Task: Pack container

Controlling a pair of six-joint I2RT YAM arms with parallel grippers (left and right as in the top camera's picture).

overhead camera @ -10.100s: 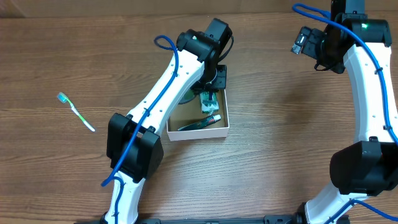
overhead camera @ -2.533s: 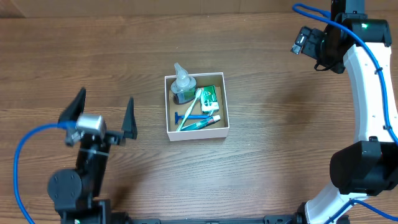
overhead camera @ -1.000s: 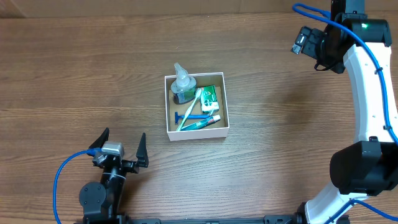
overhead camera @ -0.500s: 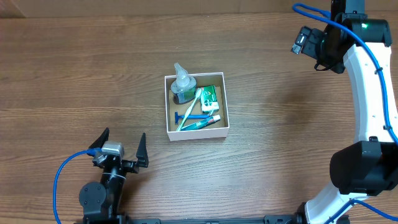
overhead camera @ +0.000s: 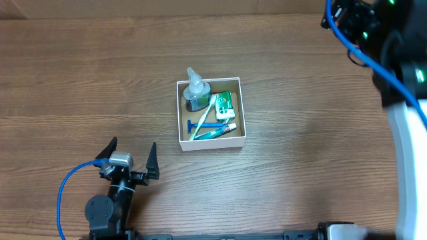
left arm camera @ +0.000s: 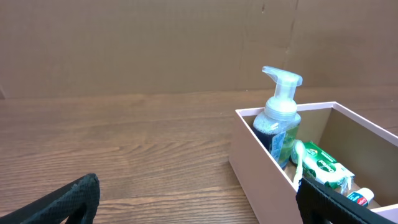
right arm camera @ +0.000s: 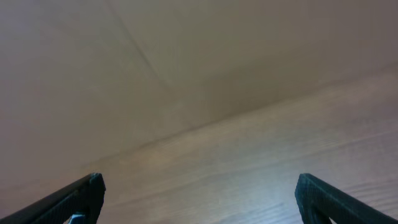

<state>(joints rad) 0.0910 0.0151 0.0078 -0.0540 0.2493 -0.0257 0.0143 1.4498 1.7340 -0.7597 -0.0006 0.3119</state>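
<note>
Sitting near the middle of the brown wooden desk (overhead camera: 73, 80), the shallow square cardboard container (overhead camera: 212, 145), white outside and brown within, holds several things; a clear pump-top soap bottle (overhead camera: 195, 92) stands upright in its far-left corner, rising above the rim; beside it lie a green-and-white packet (overhead camera: 227, 101), a white-and-teal toothbrush (overhead camera: 208, 115), a blue plastic razor (overhead camera: 199, 125) and a small teal tube (overhead camera: 217, 132) with a white cap. The left end effector (overhead camera: 130, 155) sits at the near-left of the desk, well apart from the container, its black fingers spread wide with nothing between them. The right end effector (right arm camera: 199, 199) likewise has its fingertips far apart and empty, facing blurred wood grain; overhead, the right arm (overhead camera: 393, 60) is blurred at the far-right corner.
</note>
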